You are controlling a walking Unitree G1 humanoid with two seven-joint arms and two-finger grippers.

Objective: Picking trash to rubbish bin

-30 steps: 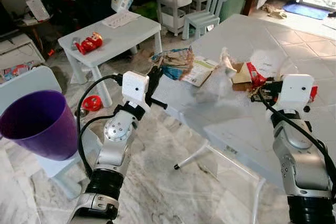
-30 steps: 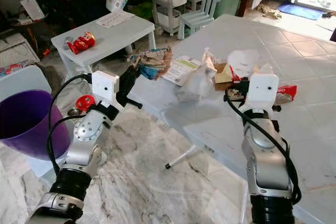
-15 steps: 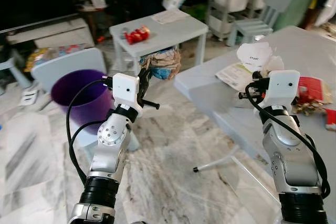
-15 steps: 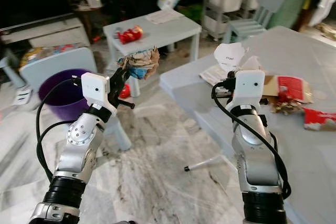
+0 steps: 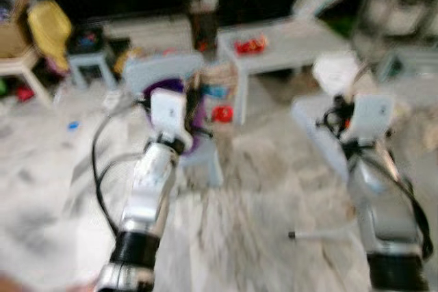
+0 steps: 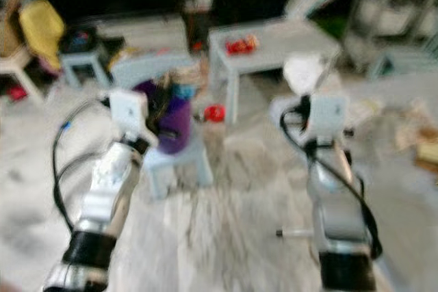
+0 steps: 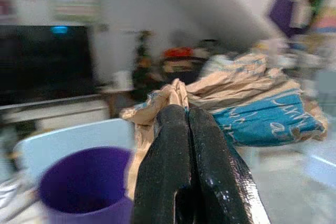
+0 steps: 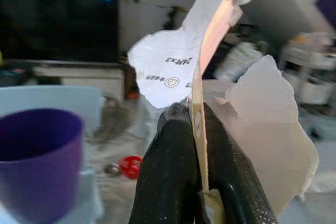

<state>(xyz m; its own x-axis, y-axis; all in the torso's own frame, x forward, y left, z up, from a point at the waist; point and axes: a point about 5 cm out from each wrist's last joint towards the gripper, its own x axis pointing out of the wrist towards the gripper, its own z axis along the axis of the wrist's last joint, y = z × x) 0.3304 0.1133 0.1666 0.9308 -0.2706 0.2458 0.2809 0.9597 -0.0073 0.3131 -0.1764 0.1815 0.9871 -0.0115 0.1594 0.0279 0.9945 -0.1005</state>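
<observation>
Overhead, both head views are badly blurred. Both arms are raised over a pale marbled floor (image 5: 260, 189). The left claw (image 7: 188, 124) is pinched tight on a crumpled brown-and-blue paper bag (image 7: 252, 108), which bunches up beyond its fingertips. Just past and below that claw stands the purple bin (image 7: 84, 182), resting on a small pale chair (image 6: 174, 162). The right claw (image 8: 195, 121) is clamped on torn white paper and card (image 8: 173, 72), held upright between its 2 fingers; the bin sits off to one side of it. Beyond both claws stands a small white bench (image 5: 287, 42) carrying something red (image 5: 250, 46), with a dark, cluttered room behind and a dark screen (image 8: 58, 22) on the far wall.
</observation>
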